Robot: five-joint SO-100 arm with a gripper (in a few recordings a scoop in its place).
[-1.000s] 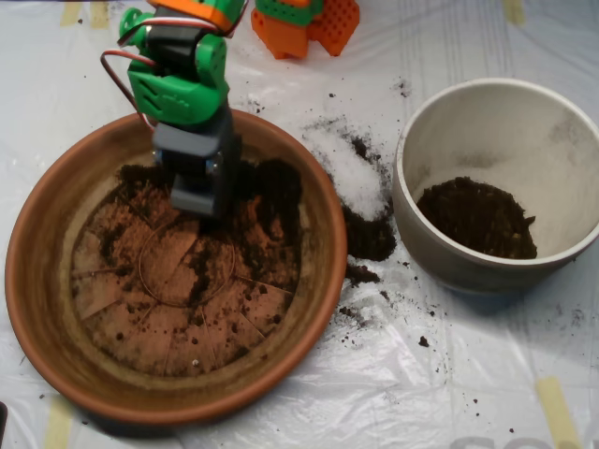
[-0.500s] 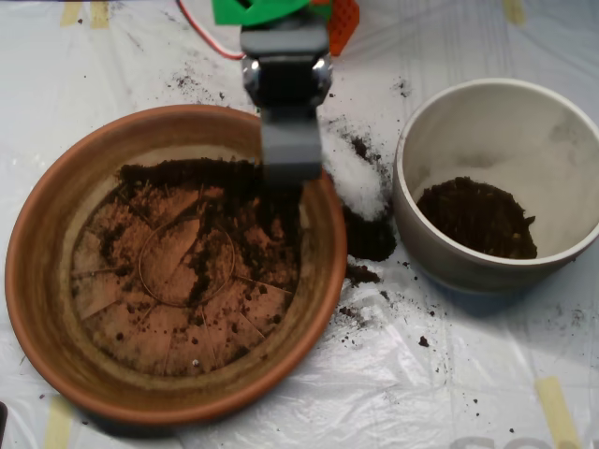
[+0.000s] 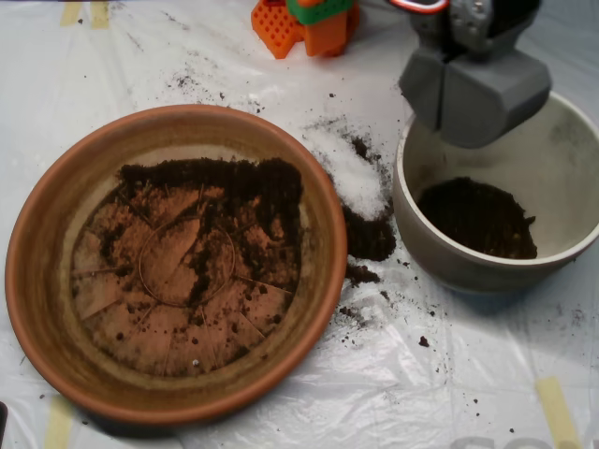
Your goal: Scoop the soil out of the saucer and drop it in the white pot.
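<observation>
I see the saucer (image 3: 56, 309) nearest, with soil (image 3: 267, 192) banked along its upper floor. Right of it, the white pot (image 3: 449, 257) holds a dark mound. The scoop (image 3: 474, 94) hangs over the pot's upper-left rim, shells apparently together; contents hidden.

Hobby robotics bench: my table wears taped white plastic sheet (image 3: 281, 393), tape strips (image 3: 552, 407) at 5 o'clock, spilled soil (image 3: 370, 234), orange printed base (image 3: 304, 23) at 12 o'clock.
</observation>
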